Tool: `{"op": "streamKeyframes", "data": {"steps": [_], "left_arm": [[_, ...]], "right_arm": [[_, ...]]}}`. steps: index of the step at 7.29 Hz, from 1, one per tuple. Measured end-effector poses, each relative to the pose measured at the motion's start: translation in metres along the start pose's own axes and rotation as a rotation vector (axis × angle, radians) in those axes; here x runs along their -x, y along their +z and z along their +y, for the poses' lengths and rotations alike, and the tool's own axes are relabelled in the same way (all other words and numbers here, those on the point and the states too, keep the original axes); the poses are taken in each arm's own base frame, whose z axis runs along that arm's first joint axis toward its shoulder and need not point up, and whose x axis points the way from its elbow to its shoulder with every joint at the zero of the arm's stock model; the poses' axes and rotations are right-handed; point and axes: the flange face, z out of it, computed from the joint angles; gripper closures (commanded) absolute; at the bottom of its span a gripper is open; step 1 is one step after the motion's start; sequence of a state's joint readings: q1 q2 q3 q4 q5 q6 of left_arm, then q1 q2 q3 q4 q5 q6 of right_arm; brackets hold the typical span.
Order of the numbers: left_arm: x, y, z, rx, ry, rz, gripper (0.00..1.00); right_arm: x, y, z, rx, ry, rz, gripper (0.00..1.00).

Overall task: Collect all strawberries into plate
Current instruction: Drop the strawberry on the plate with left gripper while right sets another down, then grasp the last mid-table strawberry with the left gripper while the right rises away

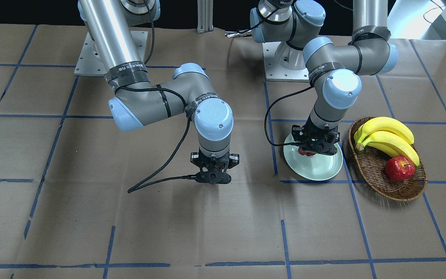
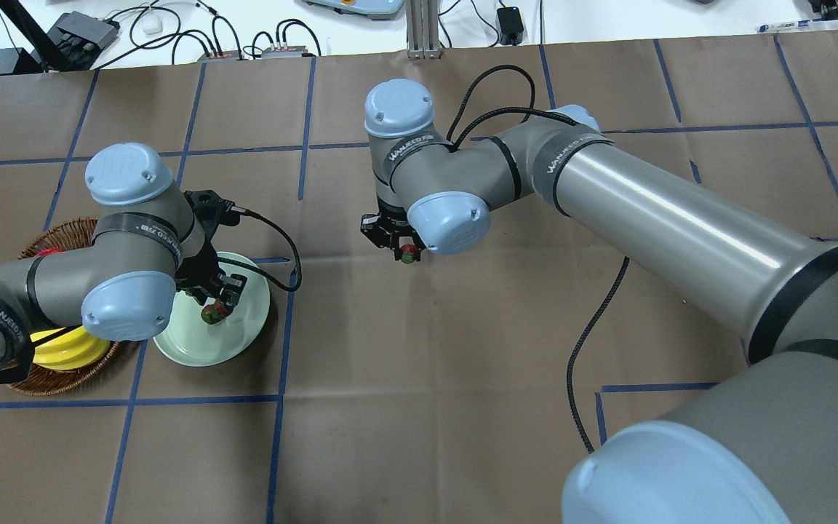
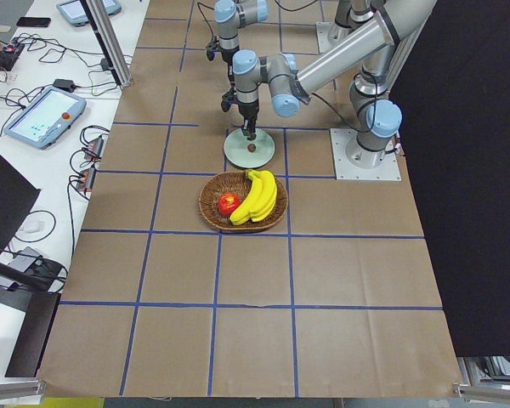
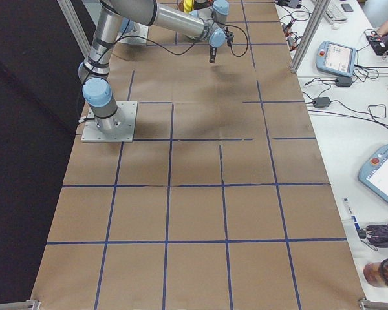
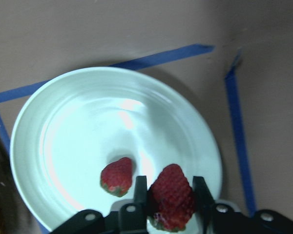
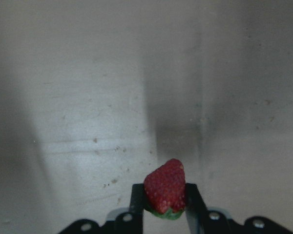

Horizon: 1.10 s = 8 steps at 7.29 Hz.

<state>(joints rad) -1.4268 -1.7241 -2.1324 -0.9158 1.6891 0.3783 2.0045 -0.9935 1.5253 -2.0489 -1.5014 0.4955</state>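
The pale mint-green plate point(image 5: 53, 122) lies on the paper-covered table, also seen in the overhead view point(image 2: 193, 353) and the front view point(image 1: 323, 170). One strawberry point(image 5: 117, 176) lies on the plate. My left gripper point(image 5: 168, 183) is opening to let go of a second strawberry point(image 5: 172, 197) just above the plate; it also shows in the overhead view point(image 2: 217, 306). My right gripper point(image 6: 163, 187) is shut on a third strawberry point(image 6: 165, 189) and holds it above bare table, well to the right of the plate in the overhead view point(image 2: 406, 251).
A brown wicker basket point(image 1: 378, 176) with bananas point(image 1: 385, 135) and a red apple point(image 1: 400, 168) stands right beside the plate. Black cables hang from both wrists point(image 1: 161, 170). Blue tape lines cross the brown paper.
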Motion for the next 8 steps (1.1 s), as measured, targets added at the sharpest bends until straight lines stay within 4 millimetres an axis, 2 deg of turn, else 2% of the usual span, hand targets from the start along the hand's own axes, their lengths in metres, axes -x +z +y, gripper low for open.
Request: {"op": "streamKeyframes", "data": {"steps": [2, 4, 5, 6, 7, 8], "left_arm": [[-0.005, 0.004, -0.002, -0.012, -0.031, 0.032, 0.20], [-0.019, 0.005, -0.008, -0.034, -0.115, 0.114, 0.18], [-0.031, 0.003, -0.011, -0.043, -0.155, 0.148, 0.18], [-0.045, 0.000, -0.013, -0.048, -0.189, 0.172, 0.17], [-0.062, -0.005, -0.017, -0.056, -0.231, 0.207, 0.17], [-0.079, -0.014, -0.025, -0.069, -0.277, 0.245, 0.12]], "right_arm": [[-0.016, 0.010, -0.008, 0.018, 0.022, 0.016, 0.00], [-0.030, 0.011, -0.014, 0.025, 0.043, 0.019, 0.00], [-0.035, -0.003, -0.014, 0.022, 0.049, 0.016, 0.00], [-0.049, -0.030, -0.012, 0.027, 0.044, 0.018, 0.00], [-0.078, -0.067, -0.009, 0.044, 0.025, 0.024, 0.00], [-0.119, -0.108, -0.007, 0.061, 0.012, 0.024, 0.00]]}}
